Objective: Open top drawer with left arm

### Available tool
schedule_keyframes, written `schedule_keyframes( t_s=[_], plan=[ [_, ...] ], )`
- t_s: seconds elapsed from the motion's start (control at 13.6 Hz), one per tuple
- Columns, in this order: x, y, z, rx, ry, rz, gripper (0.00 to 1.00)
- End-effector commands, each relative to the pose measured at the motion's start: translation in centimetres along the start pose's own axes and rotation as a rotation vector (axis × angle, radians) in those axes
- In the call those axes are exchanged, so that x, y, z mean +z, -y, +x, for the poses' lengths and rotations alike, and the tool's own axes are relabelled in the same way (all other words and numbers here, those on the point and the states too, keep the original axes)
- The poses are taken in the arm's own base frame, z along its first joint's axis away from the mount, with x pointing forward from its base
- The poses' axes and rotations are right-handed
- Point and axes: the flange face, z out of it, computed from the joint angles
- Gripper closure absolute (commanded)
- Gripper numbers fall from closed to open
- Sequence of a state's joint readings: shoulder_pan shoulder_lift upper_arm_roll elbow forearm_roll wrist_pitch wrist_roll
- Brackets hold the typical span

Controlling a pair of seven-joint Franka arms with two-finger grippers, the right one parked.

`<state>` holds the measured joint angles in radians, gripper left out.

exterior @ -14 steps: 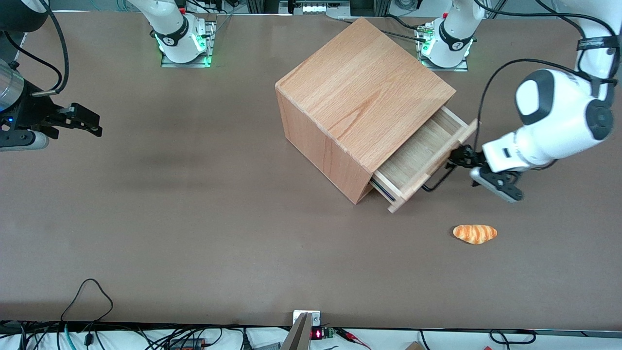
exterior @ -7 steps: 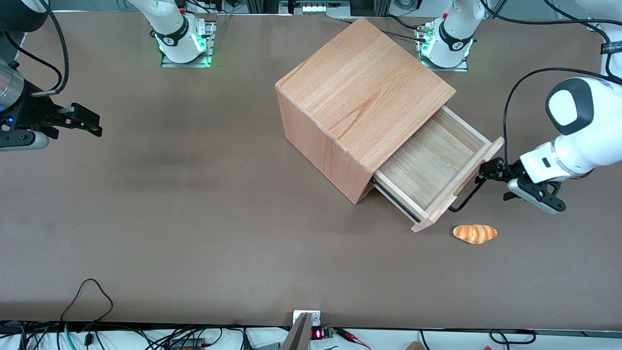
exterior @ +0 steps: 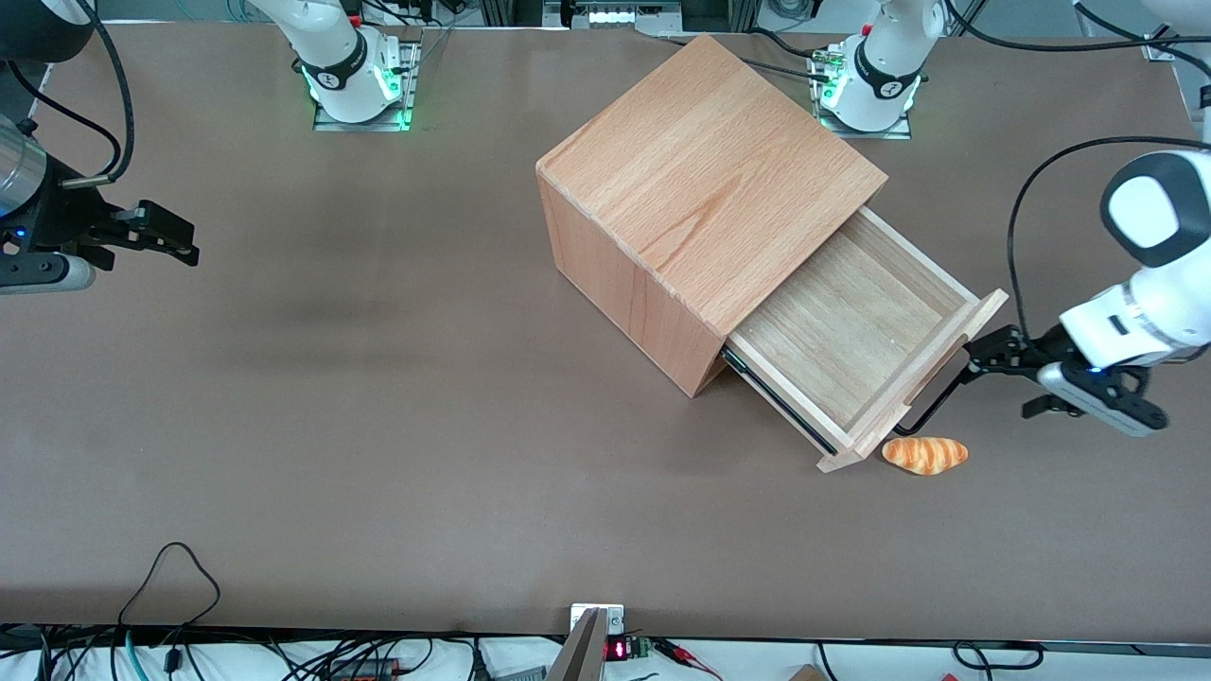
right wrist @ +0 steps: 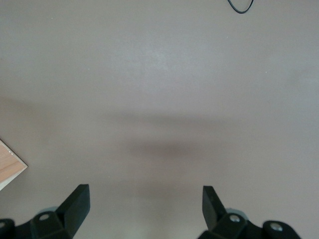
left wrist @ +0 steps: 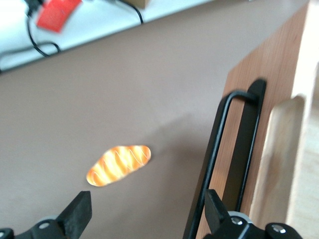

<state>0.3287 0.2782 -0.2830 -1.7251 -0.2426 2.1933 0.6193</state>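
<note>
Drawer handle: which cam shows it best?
Left wrist view: the black wire handle fills it, open hand straddling it. Front view shows the handle small, beside the top drawer. Right wrist view: none.

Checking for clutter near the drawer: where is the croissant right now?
In the front view the croissant lies on the table beside the corner of the top drawer front, nearer the camera than the open gripper.

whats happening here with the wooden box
The white left arm has its black gripper at the thin black wire handle of the light wooden top drawer. In the wrist view the gripper's fingers are spread, with one against the handle. The drawer stands well out of the cube-shaped wooden cabinet and is empty. A small orange bread roll lies on the table beside the drawer's front corner.
</note>
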Motion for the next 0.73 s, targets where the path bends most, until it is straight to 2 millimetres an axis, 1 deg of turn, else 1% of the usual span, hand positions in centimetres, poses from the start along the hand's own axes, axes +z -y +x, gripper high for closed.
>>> schedule_keyframes(
  t_s=[0.0, 0.15, 0.29, 0.37, 0.44, 0.51, 0.59, 0.66],
  plan=[
    [-3.8, -1.1, 0.4, -0.002, -0.028, 0.019, 0.00],
    [-6.6, -1.7, 0.3, 0.001, -0.032, 0.066, 0.00],
    [-9.8, -3.5, -0.5, -0.116, 0.012, 0.065, 0.00],
    [-11.7, -4.1, -1.1, -0.148, 0.032, 0.080, 0.00],
    [-13.2, -4.3, -1.8, -0.168, 0.044, 0.093, 0.00],
    [-14.5, -4.9, -2.4, -0.171, 0.051, 0.101, 0.00],
    [-16.1, -5.5, -3.3, -0.189, 0.077, 0.116, 0.00],
    [-16.9, -6.4, -4.5, -0.240, 0.128, 0.128, 0.00]
  ],
)
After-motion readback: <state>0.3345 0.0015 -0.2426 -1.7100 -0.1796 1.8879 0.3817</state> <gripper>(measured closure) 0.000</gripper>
